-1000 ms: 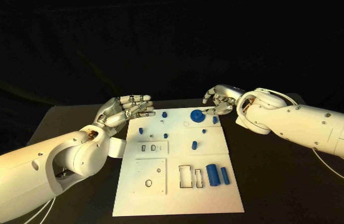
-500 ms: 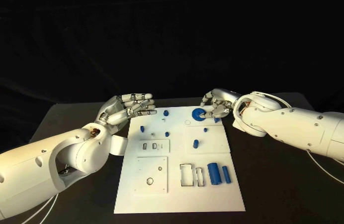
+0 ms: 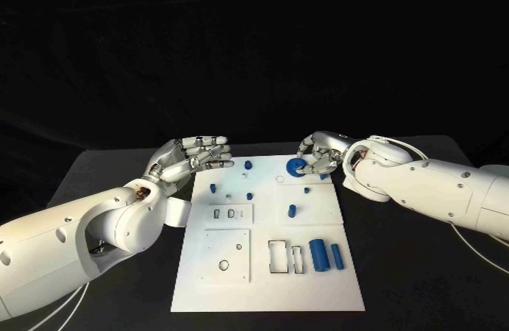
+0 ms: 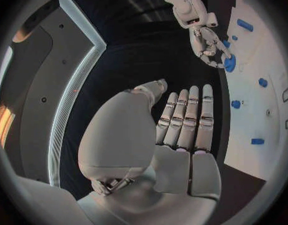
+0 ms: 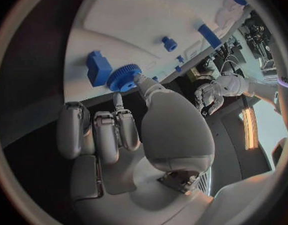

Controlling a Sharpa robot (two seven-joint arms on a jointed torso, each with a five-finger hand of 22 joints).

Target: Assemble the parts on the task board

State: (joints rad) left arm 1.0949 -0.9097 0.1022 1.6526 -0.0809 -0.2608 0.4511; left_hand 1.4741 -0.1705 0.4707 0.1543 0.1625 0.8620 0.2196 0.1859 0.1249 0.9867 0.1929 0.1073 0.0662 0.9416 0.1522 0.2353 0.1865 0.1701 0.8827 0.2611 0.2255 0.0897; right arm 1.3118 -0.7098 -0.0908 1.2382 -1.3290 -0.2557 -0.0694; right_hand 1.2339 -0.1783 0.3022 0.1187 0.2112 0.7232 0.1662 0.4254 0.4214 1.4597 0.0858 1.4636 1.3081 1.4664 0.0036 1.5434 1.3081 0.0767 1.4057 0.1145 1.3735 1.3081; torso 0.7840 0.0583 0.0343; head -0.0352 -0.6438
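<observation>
Task board (image 3: 265, 272) mid-table (image 3: 424, 272), gear (image 3: 293, 167) at its far edge, two cylinders (image 3: 324, 256) near-right

Task board (image 3: 239, 287): plain white plate, thin dark outlines marking its cut-outs. Table (image 3: 106, 176): black, matte. Backdrop black as well.

Parts: all the same saturated blue. Round gear-like part (image 3: 294, 168) blue with ridged rim; two cylinders (image 3: 316, 257) blue; small pegs (image 3: 287, 212) blue.

Left hand (image 3: 197, 155): silver, darker seams between finger segments. Right hand (image 3: 321, 153): same silver. Both arms (image 3: 64, 235) glossy white with small dark screw dots; a copper-orange glint at each wrist.
</observation>
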